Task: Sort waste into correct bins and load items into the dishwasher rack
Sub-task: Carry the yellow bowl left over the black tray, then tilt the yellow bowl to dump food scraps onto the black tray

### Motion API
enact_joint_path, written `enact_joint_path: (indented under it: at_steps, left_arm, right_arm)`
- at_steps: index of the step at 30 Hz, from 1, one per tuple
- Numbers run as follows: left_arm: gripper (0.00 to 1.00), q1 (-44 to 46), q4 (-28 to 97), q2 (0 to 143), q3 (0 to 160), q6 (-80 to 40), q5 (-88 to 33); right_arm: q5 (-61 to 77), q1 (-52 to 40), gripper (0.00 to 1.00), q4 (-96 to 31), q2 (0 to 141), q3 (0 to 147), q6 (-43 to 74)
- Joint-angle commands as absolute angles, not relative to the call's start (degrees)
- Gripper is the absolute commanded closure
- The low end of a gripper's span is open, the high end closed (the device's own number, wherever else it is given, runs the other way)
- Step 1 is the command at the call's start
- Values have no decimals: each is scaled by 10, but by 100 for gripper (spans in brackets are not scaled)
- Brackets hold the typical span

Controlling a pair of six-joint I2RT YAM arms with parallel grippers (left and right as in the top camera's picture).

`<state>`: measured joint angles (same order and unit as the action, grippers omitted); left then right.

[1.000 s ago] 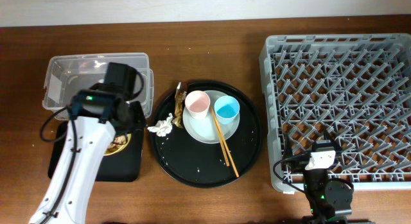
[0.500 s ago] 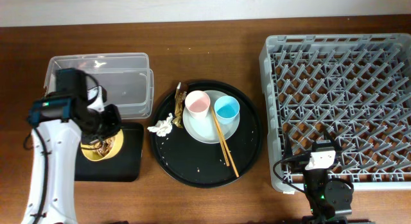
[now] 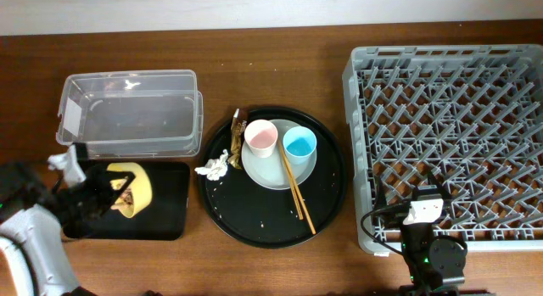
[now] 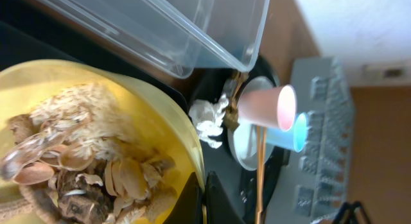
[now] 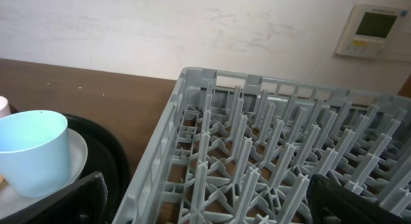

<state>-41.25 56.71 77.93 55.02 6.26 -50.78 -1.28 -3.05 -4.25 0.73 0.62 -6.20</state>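
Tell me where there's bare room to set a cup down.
The rack is bare throughout. Also free: the round tray's front-left part and the table before it. Crowded: the plate, carrying the pink cup, blue cup and chopsticks.

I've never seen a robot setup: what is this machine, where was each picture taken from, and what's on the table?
Two robot arms work at a table. One picture looks down from above; two come from wrist cameras. The left hand grips a tilted yellow bowl of food scraps over the black rectangular tray. The right hand is open over the grey rack. The round tray holds a plate, pink cup, blue cup and chopsticks; a tissue lies at its rim.
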Motion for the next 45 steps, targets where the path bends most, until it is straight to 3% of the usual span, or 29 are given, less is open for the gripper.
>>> enact_joint_path:
  at_steps: [1,18,24,45]
  left_arm:
    - [100,-485,559,768,518,135,-616]
    - [100,-513,554,768,470,139,-641]
    - [100,-513,555,768,445,199,-644]
    - [100,-531,499,769,430,202,-783]
  right_arm:
    - [-20,-34,2,-45,4,3,-59]
    - [-20,-34,2,-45,4,3,-59]
    - [-20,-34,2,-45,4,3,-59]
    - [-20,-34,2,-45,4,3,-59]
